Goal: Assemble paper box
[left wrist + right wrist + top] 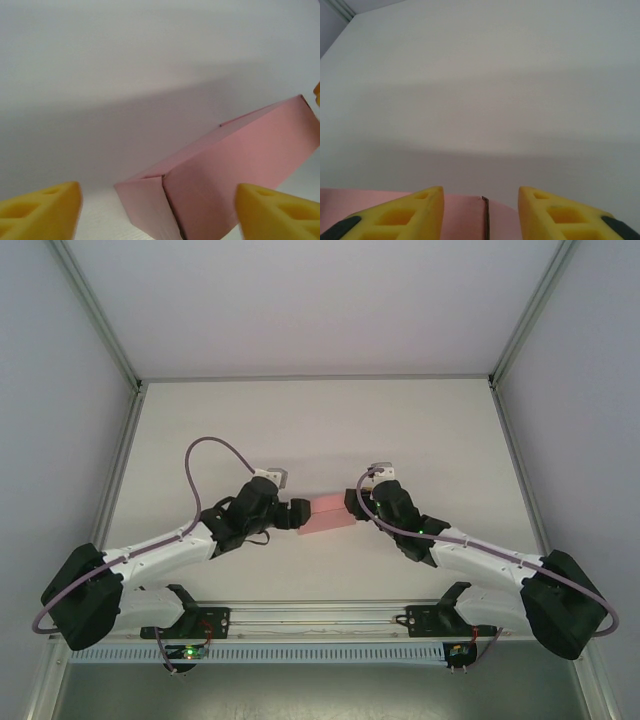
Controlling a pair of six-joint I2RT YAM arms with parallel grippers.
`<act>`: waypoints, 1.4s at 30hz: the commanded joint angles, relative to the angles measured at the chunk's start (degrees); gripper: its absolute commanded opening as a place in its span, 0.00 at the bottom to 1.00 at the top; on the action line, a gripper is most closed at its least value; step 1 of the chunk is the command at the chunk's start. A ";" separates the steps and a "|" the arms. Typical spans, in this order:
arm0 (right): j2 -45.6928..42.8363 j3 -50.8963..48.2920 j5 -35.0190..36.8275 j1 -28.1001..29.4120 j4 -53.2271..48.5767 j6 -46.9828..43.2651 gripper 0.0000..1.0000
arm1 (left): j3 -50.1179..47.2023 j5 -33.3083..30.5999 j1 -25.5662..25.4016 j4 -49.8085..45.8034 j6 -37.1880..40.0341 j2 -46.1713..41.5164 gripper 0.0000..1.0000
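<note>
A pink paper box (328,516), folded into a small closed rectangle, lies flat on the white table (330,430) between two robot arms. The left gripper (297,512) is at the box's left end and the right gripper (352,504) at its right end.

In the left wrist view the yellow fingers (42,210) are spread wide. The box's near end sits in the gap between them, clear of both pads. The end flap (145,200) there is folded down, with a thin line showing where it meets the side wall.

In the right wrist view the fingers (405,215) are parted above the box's far end, either side of a dark seam (486,215) in the card. The view cuts off too low to tell whether their pads touch the card.

By the look of it the folding is done or nearly done, and the step in hand is letting go of the finished box. The next move calls for the right gripper to close again and lift the box off the table, and the left to let it go, so that no finger catches a flap and pulls it open. If the left-end flap is not fully seated, it would need a light press first.

The card is plain pink, with no brand, label or writing that can be read on it.
</note>
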 commanded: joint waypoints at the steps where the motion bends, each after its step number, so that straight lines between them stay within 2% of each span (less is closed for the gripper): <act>1: -2.36 1.49 0.36 -0.63 -1.47 -3.51 0.49 | 2.54 -1.89 0.41 -4.34 3.14 -0.74 0.98; 3: -3.22 1.67 -1.10 -1.17 -1.28 -5.88 0.63 | 3.53 -3.28 0.44 -5.57 4.15 -1.38 1.00; 4: -3.48 1.84 -2.63 -1.57 -1.07 -7.92 0.74 | 4.09 -4.68 0.41 -6.43 4.38 -1.90 1.00; 5: -3.69 2.34 -4.50 -1.94 -1.20 -11.00 0.97 | 4.66 -6.93 0.41 -7.63 4.91 -2.57 1.00; 6: -3.79 2.80 -6.10 -2.10 -1.39 -14.12 0.98 | 5.34 -10.09 0.46 -9.19 5.00 -3.16 1.00; 10: -3.89 5.12 -10.29 -2.19 -3.66 -32.13 0.98 | 10.09 -30.81 1.86 -22.84 -0.90 -4.48 1.00; 12: -3.50 5.97 -13.85 -2.17 -4.90 -41.32 0.98 | 12.14 -36.01 3.44 -29.13 -3.48 -4.26 1.00; 14: -2.77 7.76 -19.17 -2.08 -7.90 -50.83 0.98 | 14.10 -38.25 5.24 -34.45 -5.26 -3.49 1.00; 17: -1.40 9.55 -24.19 -1.99 -9.94 -61.71 0.98 | 14.67 -39.16 6.68 -36.89 -5.73 -2.98 1.00; 20: 0.92 13.74 -26.39 -2.02 -14.96 -67.58 0.98 | 13.65 -38.35 7.21 -35.46 -5.04 -3.13 1.00; 26: 7.15 23.44 -34.08 -2.13 -31.50 -80.22 0.98 | 12.86 -38.19 8.17 -35.23 -4.90 -2.75 1.00; 29: 10.40 28.43 -35.13 -1.52 -39.45 -83.58 0.98 | 12.51 -38.12 8.40 -35.58 -4.84 -2.40 1.00; 35: 15.58 31.99 -31.21 -1.49 -42.16 -85.29 0.98 | 11.59 -36.75 8.66 -34.51 -4.07 -2.34 1.00; 42: 26.38 40.63 -25.83 -0.55 -49.83 -84.50 0.98 | 10.95 -36.63 8.84 -34.94 -4.21 -2.09 1.00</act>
